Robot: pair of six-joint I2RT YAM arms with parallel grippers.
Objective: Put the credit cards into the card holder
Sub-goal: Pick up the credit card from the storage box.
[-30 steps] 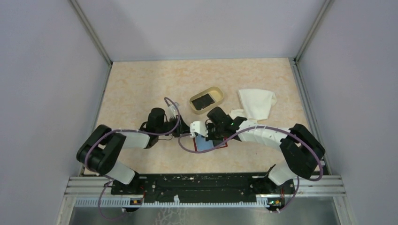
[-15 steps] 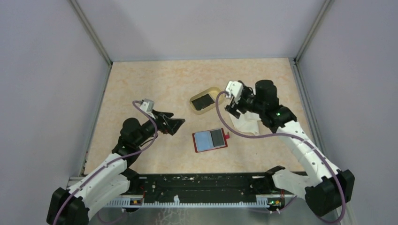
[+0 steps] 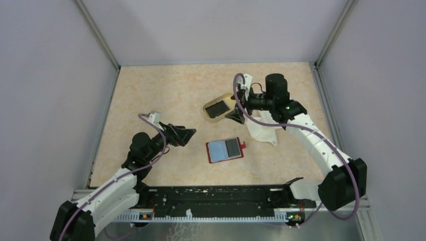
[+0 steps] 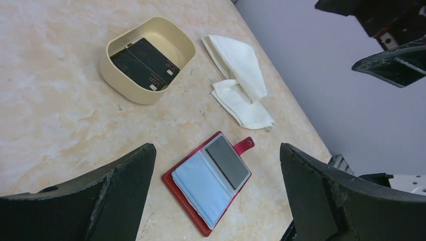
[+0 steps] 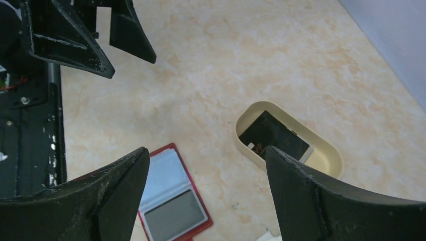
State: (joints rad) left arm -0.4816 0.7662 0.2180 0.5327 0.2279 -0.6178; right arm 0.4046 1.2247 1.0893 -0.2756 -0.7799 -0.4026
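Found the right gripper (image 3: 235, 114) spread wide and holding nothing, still moving high above the table by the near right end of the tan tray (image 3: 206, 109), fingers pointed closer to level than down. Found the left gripper (image 3: 187, 135) likewise spread and empty, raised off the table (image 3: 150, 90) to the left of the card holder (image 3: 224, 150) and apart from it. Noted the black cards (image 4: 144, 63) lying flat in the tray, stacked or overlapped, with a pale edge peeking from under them in the right wrist view. Noted the card holder open and flat on the table, nearer the arms than the tray, with a dark card (image 4: 227, 161) in one pocket and a pale blue face in the other. Saw a white cloth (image 3: 263, 131) crumpled just right of the holder, under the right arm. Judged the step in hand to be the fetching of another card from the tray: reach under way, no grasp begun. Judged the next move to call for a lowering between the tray walls and a pinch on a thin edge, awkward with the cards flat against the tray floor; probably a matter of sliding or tipping one up against the wall first. Could not tell the number of cards in the stack.
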